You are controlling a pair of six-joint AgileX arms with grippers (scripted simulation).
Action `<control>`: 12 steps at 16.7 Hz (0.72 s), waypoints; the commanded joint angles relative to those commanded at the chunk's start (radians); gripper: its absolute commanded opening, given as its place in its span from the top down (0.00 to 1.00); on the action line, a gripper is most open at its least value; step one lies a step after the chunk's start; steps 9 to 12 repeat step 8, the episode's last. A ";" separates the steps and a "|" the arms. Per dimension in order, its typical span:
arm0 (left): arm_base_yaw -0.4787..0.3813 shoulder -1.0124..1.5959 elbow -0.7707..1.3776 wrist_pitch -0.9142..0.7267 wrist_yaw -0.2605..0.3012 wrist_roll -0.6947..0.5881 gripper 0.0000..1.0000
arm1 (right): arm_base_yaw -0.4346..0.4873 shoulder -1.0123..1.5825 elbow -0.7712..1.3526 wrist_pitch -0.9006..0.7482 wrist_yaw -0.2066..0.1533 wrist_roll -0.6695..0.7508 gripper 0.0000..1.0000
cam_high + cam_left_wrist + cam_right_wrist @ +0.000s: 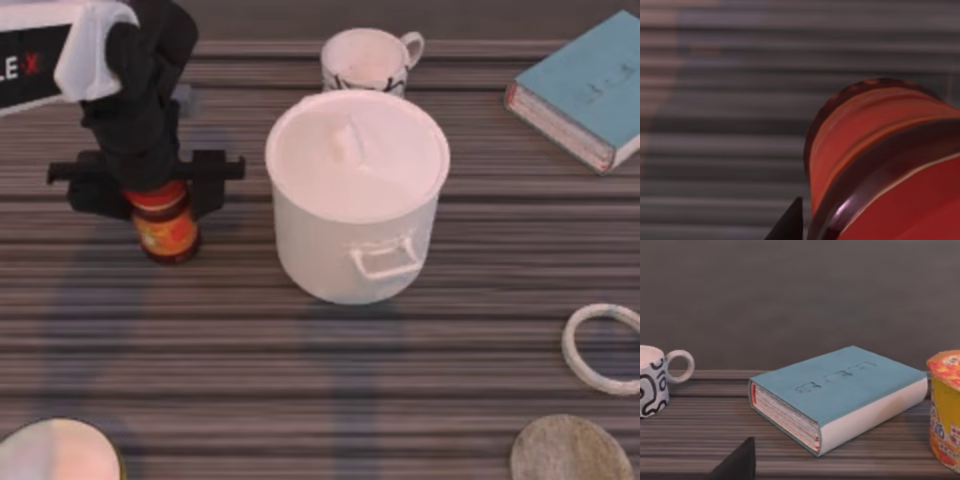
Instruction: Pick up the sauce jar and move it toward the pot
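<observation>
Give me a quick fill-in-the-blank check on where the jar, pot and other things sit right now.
1. The left gripper is at the sauce jar, on the pot's ____ side.
2. The mug stands behind the ____.
3. The pot has its lid ____.
4. The book has a ____ cover.

Missing words: left; pot; on; blue

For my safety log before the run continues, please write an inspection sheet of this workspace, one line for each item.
Surface: striped dark table, no spill seen.
Job's things: sauce jar at the table's left, red lid under the left end effector; pot at centre, lid on, apart from the jar.
Clutter: patterned mug behind the pot; blue book at far right; white ring; two round discs, and, at the near edge; yellow cup beside the book.
End effectors: left over the jar's top; right not seen from above.
Cables: nothing seen.
Surroundings: plain dark backdrop.
</observation>
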 joint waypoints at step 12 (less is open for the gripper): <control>0.000 0.000 0.000 0.000 0.000 0.000 0.00 | 0.000 0.000 0.000 0.000 0.000 0.000 0.00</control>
